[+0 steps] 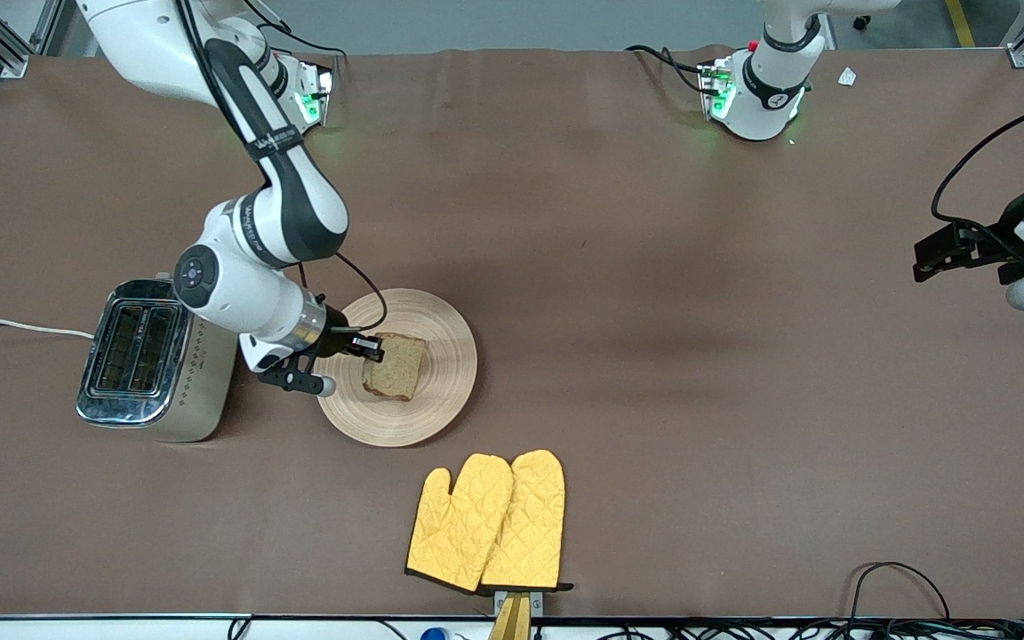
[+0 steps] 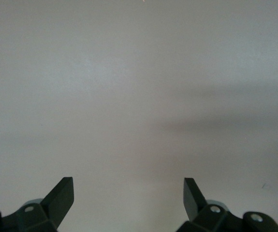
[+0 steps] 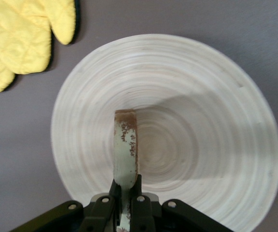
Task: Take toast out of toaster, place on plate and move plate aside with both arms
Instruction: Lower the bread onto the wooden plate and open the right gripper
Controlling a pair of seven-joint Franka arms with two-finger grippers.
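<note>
The toast [image 1: 396,366], a brown wholegrain slice, is gripped by one edge in my right gripper [image 1: 374,348], which is shut on it. It hangs over the middle of the round pale wooden plate [image 1: 445,351]; I cannot tell whether it touches the plate. In the right wrist view the toast [image 3: 125,145] shows edge-on between the closed fingers of the right gripper [image 3: 126,186], with the plate [image 3: 201,121] beneath. My left gripper [image 1: 925,260] waits, open and empty, over bare table at the left arm's end. In the left wrist view the left gripper [image 2: 129,193] shows only brown table.
A chrome two-slot toaster [image 1: 152,360] stands beside the plate toward the right arm's end, with a white cord running off the table. Two yellow quilted oven mitts [image 1: 490,520] lie nearer the front camera than the plate; they also show in the right wrist view [image 3: 22,34].
</note>
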